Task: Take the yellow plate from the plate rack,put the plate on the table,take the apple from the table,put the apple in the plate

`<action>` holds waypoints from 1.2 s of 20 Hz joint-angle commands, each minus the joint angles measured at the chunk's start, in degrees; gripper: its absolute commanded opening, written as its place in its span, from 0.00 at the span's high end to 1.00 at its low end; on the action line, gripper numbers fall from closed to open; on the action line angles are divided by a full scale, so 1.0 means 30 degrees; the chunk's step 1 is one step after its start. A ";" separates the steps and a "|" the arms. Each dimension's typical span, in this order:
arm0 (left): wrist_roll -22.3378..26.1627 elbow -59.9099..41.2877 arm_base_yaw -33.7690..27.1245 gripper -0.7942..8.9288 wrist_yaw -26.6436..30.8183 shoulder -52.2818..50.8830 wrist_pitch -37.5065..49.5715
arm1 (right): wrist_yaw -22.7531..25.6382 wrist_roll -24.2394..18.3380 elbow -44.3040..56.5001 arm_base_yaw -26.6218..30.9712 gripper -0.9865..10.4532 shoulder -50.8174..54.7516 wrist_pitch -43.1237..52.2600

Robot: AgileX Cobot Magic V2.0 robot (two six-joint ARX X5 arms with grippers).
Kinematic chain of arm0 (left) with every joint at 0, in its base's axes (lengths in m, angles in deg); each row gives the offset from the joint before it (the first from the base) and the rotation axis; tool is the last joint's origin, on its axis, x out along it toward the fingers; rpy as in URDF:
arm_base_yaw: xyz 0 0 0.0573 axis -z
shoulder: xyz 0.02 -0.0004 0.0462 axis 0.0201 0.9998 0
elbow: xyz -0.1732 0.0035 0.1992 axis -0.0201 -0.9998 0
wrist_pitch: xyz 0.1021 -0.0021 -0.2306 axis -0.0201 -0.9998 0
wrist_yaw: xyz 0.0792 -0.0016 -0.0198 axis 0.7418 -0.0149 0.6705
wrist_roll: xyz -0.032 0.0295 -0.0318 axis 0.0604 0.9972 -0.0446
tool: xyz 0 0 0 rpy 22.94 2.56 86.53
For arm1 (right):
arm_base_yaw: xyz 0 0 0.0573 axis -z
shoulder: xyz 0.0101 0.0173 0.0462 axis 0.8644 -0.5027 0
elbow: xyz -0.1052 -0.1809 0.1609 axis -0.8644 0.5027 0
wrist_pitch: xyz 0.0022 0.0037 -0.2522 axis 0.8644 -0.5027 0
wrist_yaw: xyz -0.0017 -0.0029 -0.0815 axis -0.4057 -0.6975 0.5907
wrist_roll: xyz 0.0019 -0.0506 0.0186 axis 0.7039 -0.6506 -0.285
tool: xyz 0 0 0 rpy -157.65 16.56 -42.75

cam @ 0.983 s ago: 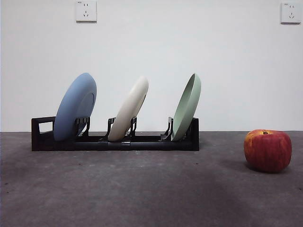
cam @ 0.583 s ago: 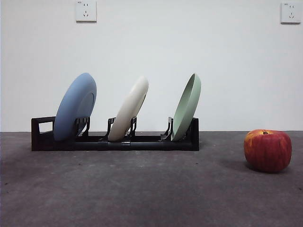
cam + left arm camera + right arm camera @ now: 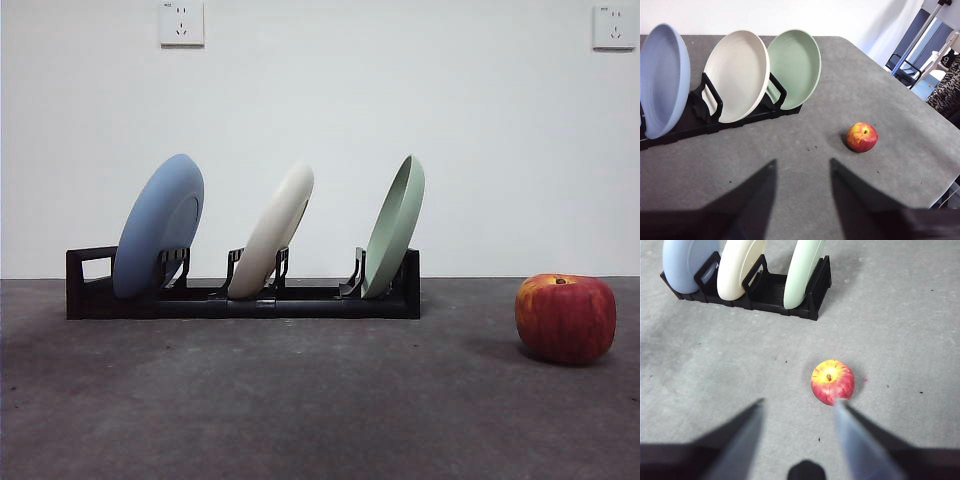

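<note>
From the low front camera you only get the plates edge-on: blue plate, yellow plate and pale green plate, all leaning the same way in the black plate rack, with the apple sitting on its own well off to the side on the table. No arm shows in that view at all.

The wrist cameras fill in the rest. The left gripper hangs above bare table in front of the rack, jaws spread apart and holding nothing, and from there you see the plate faces properly (the yellow one is really more cream). That view also catches the table's far edge past the apple. The right gripper hovers high up and back from the apple, jaws wide apart too, one tip lining up with the fruit only in its camera's view. Plenty of bare grey table between rack and apple.
</note>
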 commanded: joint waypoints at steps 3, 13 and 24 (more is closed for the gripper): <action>0.0328 0.0029 0.0058 0.32 -0.0080 0.0306 0.0612 | -0.0073 -0.0087 -0.0095 -0.0007 0.38 0.0007 0.0066; 0.2040 0.2856 0.3519 0.33 0.0517 0.6382 0.4291 | -0.0080 -0.0066 -0.0095 -0.0007 0.39 -0.0750 0.0044; 0.4809 1.1664 0.7715 0.33 0.6637 1.9322 0.5013 | -0.0080 -0.0044 -0.0095 -0.0007 0.39 -0.1231 -0.0036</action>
